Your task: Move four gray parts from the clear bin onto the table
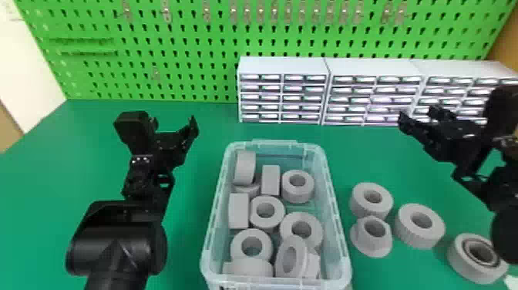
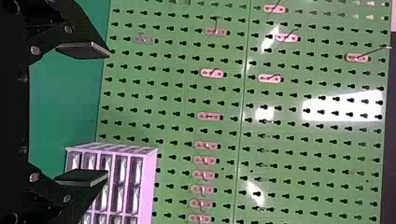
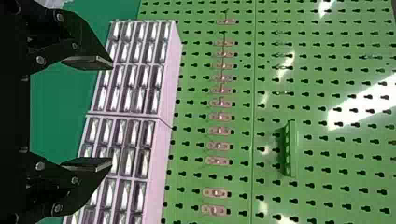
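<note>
The clear bin stands at the front middle of the table in the head view, holding several gray parts. To its right, several more gray parts rest on the green table, one of them flanged. My left gripper is raised left of the bin; its two fingers stand wide apart in the left wrist view, where the left gripper has nothing between them. Up at the right, beyond the loose parts, is my right gripper. In the right wrist view the right gripper is likewise open, holding nothing.
White drawer cabinets line the back of the table from the middle to the right. Behind them rises a green pegboard with small hooks. A ring-shaped part with a darker inner ring lies at the front right, beside the right arm.
</note>
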### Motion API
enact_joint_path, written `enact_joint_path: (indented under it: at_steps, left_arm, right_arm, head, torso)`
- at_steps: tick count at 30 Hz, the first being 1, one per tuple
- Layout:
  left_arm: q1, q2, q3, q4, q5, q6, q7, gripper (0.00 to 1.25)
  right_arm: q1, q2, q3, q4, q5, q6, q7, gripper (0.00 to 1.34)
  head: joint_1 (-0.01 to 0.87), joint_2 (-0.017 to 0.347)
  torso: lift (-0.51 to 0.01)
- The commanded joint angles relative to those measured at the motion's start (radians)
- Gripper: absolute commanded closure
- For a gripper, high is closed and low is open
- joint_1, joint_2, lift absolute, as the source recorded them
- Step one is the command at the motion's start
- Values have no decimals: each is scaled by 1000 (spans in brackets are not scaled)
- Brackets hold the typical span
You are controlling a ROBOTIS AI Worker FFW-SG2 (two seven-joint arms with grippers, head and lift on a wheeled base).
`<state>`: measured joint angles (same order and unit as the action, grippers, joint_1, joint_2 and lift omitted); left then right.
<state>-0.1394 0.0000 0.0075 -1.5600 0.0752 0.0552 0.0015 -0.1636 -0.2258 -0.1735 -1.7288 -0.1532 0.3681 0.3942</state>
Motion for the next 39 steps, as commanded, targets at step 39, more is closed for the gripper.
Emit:
enact_joint_path:
  at_steps: [39]
  left_arm:
    - [0,-3,0,3,0,-2,0,349]
  right_arm:
    - [-10,2,16,-5,12,14,0,525]
  head:
    - [693,72]
  torso:
    - [-52]
